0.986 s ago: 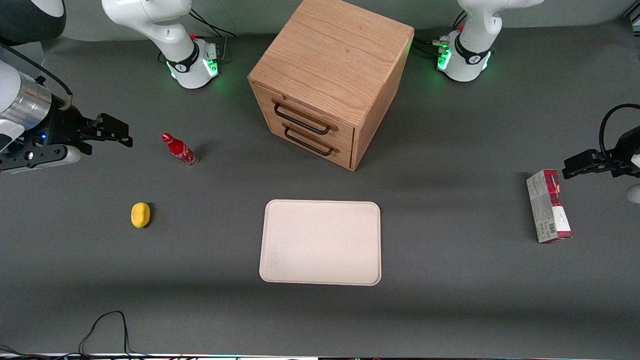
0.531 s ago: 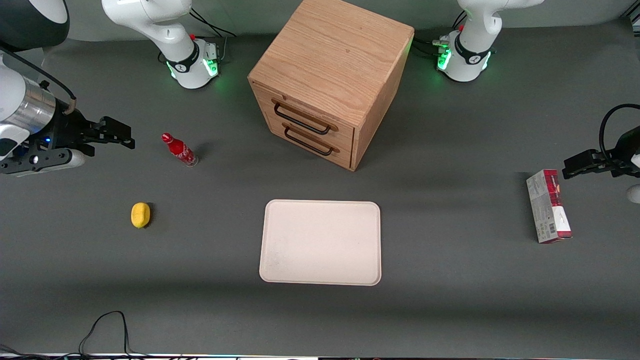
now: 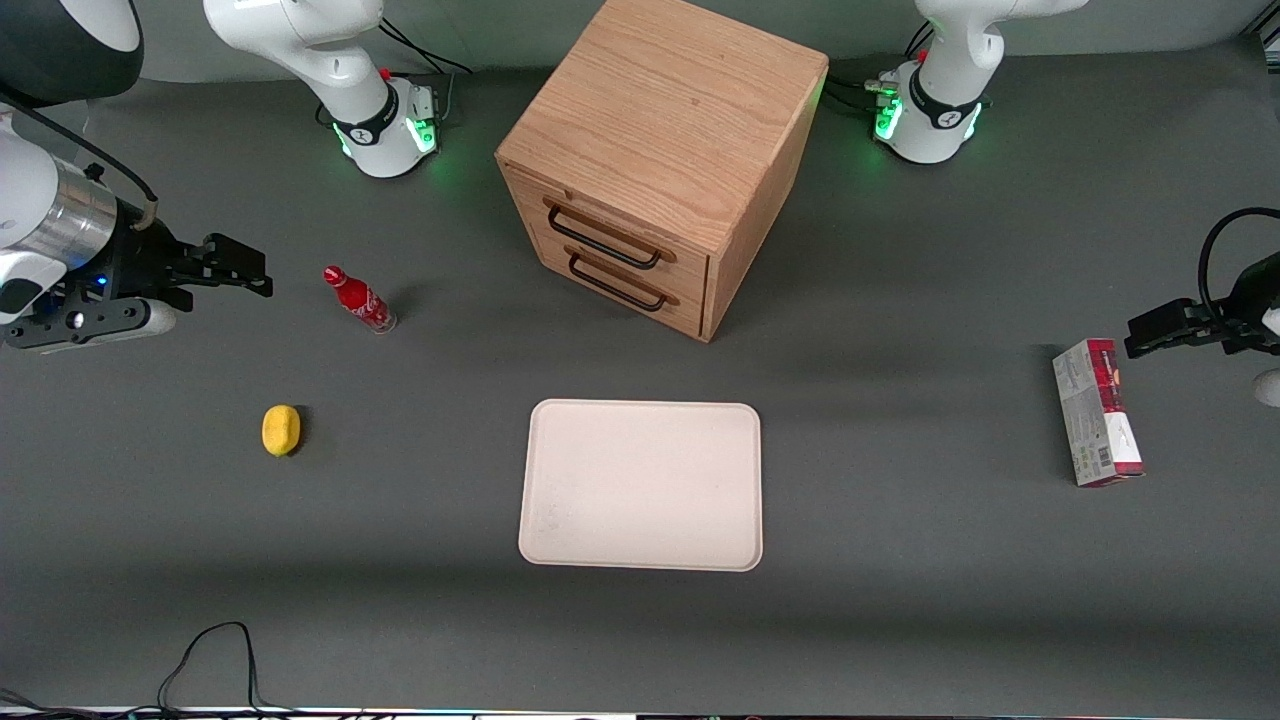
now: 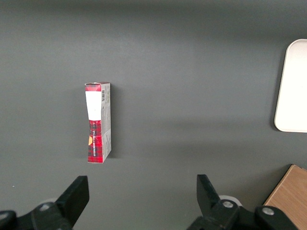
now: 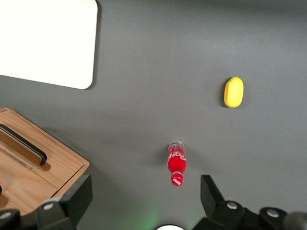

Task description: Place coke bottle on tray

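Note:
The coke bottle point(image 3: 359, 298), small and red with a red cap, stands upright on the dark table, beside the wooden drawer box toward the working arm's end. It also shows in the right wrist view point(image 5: 176, 164). The cream-white tray point(image 3: 641, 485) lies flat near the table's middle, nearer the front camera than the box; its corner shows in the right wrist view point(image 5: 45, 40). My gripper point(image 3: 240, 268) is open and empty, held above the table, apart from the bottle toward the working arm's end. In the right wrist view the gripper point(image 5: 146, 201) has its jaws wide apart.
A wooden two-drawer box point(image 3: 660, 160) stands at the table's middle back. A yellow lemon point(image 3: 281, 430) lies nearer the front camera than the bottle. A red-and-grey carton point(image 3: 1097, 412) lies toward the parked arm's end. A black cable point(image 3: 205, 660) loops at the front edge.
My gripper has hardly moved. The bottle, tray and lemon have not moved.

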{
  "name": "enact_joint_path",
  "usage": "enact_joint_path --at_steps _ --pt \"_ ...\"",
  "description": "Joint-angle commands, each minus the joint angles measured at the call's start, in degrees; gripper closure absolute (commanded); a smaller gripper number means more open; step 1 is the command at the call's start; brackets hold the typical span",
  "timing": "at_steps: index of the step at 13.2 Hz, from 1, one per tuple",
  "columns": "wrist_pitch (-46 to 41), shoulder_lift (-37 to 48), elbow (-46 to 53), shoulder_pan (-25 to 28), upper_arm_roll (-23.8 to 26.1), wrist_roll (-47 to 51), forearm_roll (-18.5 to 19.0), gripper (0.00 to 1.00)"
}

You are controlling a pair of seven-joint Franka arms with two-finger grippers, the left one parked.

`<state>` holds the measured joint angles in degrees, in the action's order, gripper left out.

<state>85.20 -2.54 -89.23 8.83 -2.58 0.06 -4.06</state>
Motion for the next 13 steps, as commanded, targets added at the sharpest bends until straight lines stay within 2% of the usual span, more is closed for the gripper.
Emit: enact_joint_path --at_steps 1,7,13 --pt "0.49 8.75 -9.79 0.66 -0.41 0.55 0.72 0.0" --pt "5.41 30.98 -33.44 0.75 -0.41 0.47 2.12 0.0" --pt "10.24 33.47 -40.3 0.75 -1.11 0.47 2.65 0.0"
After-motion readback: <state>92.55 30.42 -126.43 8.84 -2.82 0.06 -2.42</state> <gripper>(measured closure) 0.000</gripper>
